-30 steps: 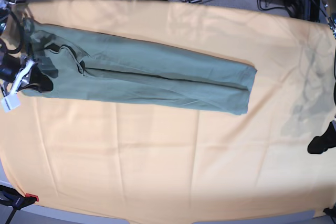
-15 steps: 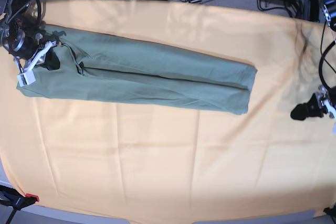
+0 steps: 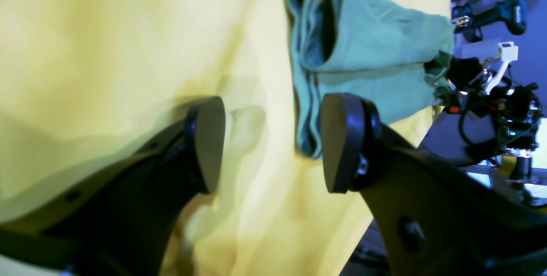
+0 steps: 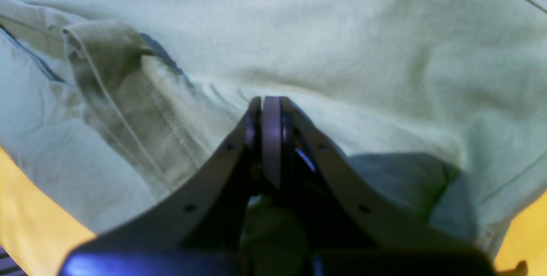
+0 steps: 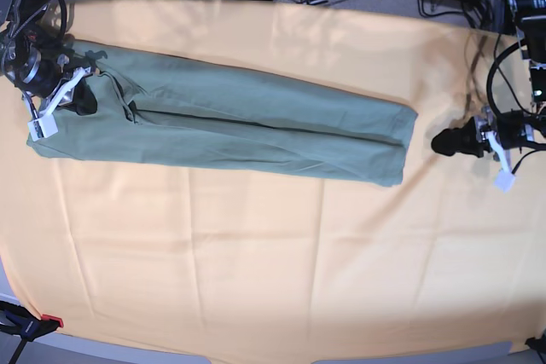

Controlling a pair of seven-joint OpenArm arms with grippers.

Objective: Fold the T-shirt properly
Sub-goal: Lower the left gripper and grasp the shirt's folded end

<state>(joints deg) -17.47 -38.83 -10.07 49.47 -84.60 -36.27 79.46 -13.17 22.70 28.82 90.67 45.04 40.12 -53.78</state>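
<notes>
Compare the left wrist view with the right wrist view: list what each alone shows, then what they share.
Only the left wrist view: the left gripper with jaws wide apart and nothing between them, the T-shirt's layered hem end, the other arm and a cordless drill beyond.
Only the right wrist view: the right gripper with jaws shut, low over the T-shirt beside a stitched seam.
Both: the green T-shirt on the yellow-orange cloth.

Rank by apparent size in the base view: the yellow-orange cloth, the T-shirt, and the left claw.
1. The yellow-orange cloth, covering nearly the whole view.
2. The T-shirt, a long folded strip lying on the cloth.
3. The left claw, a small dark shape off the shirt's end.
</notes>
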